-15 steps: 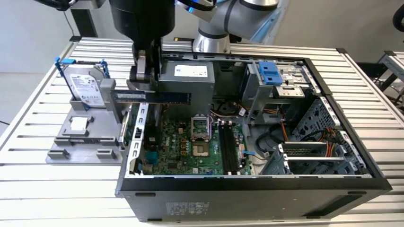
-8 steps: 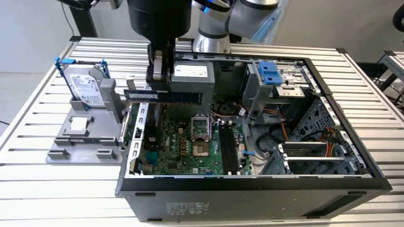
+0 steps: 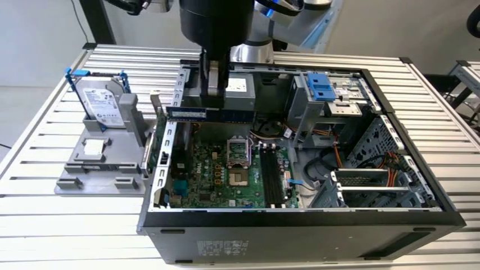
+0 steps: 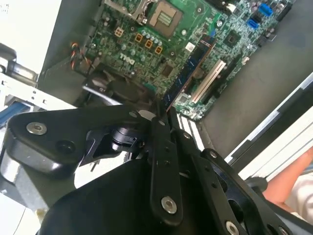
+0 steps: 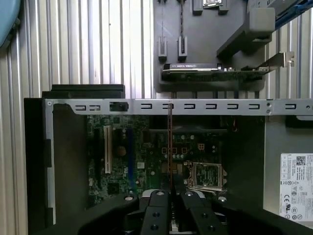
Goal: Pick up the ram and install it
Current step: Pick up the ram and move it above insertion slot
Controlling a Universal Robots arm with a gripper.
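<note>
A long, thin, dark bluish-green circuit-board ram stick (image 3: 188,114) is gripped near its middle by the black two-fingered hand (image 3: 216,104), whose fingers are pressed closed against the stick's flat faces. The stick is held level in the air above the open dark grey computer case (image 3: 300,216), over the green motherboard (image 3: 217,174) and apart from the long black memory slots (image 3: 271,177). In both wrist views the stick (image 4: 190,66) (image 5: 169,142) is seen projecting from between the fingertips towards the board. On the ribbed metal surface (image 3: 45,225), at the exterior view's left, a silver hard drive with blue rails (image 3: 101,104) is stood on edge in a grey fixture (image 3: 98,163).
</note>
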